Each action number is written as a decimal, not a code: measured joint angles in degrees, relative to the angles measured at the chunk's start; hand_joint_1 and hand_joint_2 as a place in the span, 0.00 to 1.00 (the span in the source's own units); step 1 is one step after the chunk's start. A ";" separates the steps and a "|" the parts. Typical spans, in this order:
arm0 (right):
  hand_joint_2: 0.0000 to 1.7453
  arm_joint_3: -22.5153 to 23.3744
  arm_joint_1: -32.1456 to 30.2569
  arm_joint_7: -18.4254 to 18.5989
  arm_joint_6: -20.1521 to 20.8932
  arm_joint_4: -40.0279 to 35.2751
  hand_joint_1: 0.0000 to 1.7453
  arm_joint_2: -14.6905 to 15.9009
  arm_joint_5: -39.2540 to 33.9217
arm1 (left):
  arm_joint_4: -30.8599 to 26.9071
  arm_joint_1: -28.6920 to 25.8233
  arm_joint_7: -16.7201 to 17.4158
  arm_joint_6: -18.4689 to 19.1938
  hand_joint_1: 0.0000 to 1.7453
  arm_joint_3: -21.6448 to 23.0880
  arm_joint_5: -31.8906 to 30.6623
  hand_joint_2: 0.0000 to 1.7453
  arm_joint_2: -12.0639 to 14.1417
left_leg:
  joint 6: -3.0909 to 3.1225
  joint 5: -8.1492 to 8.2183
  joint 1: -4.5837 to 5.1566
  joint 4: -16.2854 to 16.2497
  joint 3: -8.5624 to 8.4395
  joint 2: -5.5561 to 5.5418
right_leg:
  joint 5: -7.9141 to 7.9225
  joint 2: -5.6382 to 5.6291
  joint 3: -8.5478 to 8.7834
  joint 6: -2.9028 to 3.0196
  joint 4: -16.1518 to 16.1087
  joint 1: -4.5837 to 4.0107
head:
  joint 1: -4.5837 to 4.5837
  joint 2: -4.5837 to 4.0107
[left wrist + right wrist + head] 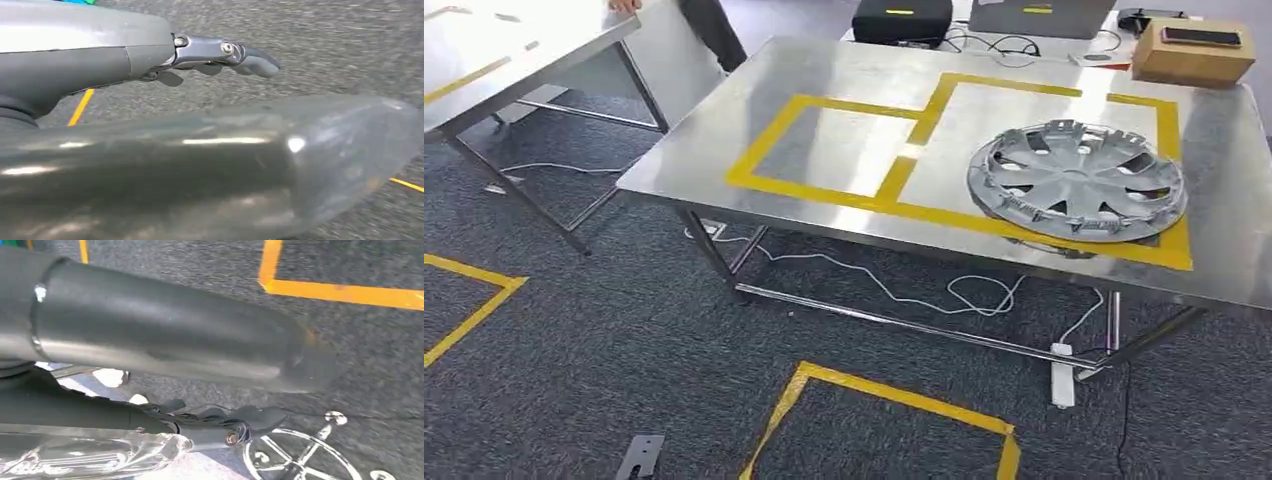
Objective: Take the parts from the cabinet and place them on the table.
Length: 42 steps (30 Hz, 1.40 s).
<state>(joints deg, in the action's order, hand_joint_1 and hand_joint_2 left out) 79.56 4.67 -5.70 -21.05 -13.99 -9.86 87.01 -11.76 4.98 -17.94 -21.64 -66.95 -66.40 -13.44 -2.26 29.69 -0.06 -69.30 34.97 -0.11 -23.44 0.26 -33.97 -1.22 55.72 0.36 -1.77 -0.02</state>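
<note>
A silver wheel cover point(1076, 180) lies on the steel table point(724, 120), inside the right-hand square of the yellow tape outline point(894, 190). The left-hand taped square holds nothing. My left hand point(200, 150) hangs over grey carpet with its dark fingers point(240, 56) stretched out and nothing in them. My right hand point(165, 335) also hangs over the carpet, its fingers point(235, 422) extended and apart, with nothing held. A clear shiny surface point(75, 455) lies beside the right arm; I cannot tell what it is.
A cardboard box point(1192, 50) and a black case point(902, 18) stand at the table's far edge. A second steel table point(514, 50) is at the left, with a person point(714, 30) behind. Cables and a power strip point(1062, 375) lie under the table. A taped square point(894, 400) marks the carpet.
</note>
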 joint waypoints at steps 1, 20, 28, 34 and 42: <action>0.00 0.00 0.01 -0.04 0.04 0.00 0.00 0.02 -0.02 | 0.00 0.02 0.00 -0.06 0.00 0.00 -0.02 0.00 0.02 | 0.11 -1.44 -0.02 4.24 -3.07 0.01 | 0.44 -0.01 -0.59 -0.21 0.15 0.06 | 0.00 0.00; 0.00 0.00 -0.26 -0.52 1.35 0.15 0.00 0.15 -0.85 | 0.00 0.08 -0.04 -0.22 0.00 -0.18 -0.11 0.00 0.09 | 2.20 -2.40 0.43 14.92 -6.68 0.14 | -2.46 -0.31 2.68 -1.86 0.83 0.12 | 0.37 0.00; 0.00 -0.04 -0.48 -0.61 1.90 0.37 0.00 0.17 -0.61 | 0.00 0.09 0.15 -0.42 0.00 -0.17 -0.07 0.00 0.26 | 3.75 -3.09 0.29 15.29 -6.20 0.11 | -2.14 -0.38 2.08 -1.25 0.81 -0.30 | 0.33 0.00; 0.00 -0.04 -0.42 -0.61 1.92 0.37 0.00 0.17 -0.61 | 0.00 0.06 0.31 0.09 0.00 -0.31 1.09 0.00 0.33 | 3.66 -2.98 0.40 14.76 -5.63 0.10 | -1.74 -0.25 2.00 -1.58 0.81 -0.13 | 0.35 0.00; 0.00 -0.07 -0.32 -0.70 2.43 0.39 0.00 0.17 -0.63 | 0.00 -0.01 0.42 -0.17 0.00 -0.63 0.74 0.00 0.17 | 1.74 -4.38 0.37 15.80 -5.21 0.06 | -0.42 -0.03 1.93 -0.12 -0.66 -0.30 | 0.79 -0.02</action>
<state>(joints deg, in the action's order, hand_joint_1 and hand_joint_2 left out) 79.49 4.35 -6.40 -18.62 -13.60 -9.68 86.38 -11.76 4.97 -17.53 -21.81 -67.58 -65.66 -13.27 -0.51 25.31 0.31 -53.51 29.76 -0.05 -23.85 0.23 -32.05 -1.34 55.06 0.05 -0.98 -0.04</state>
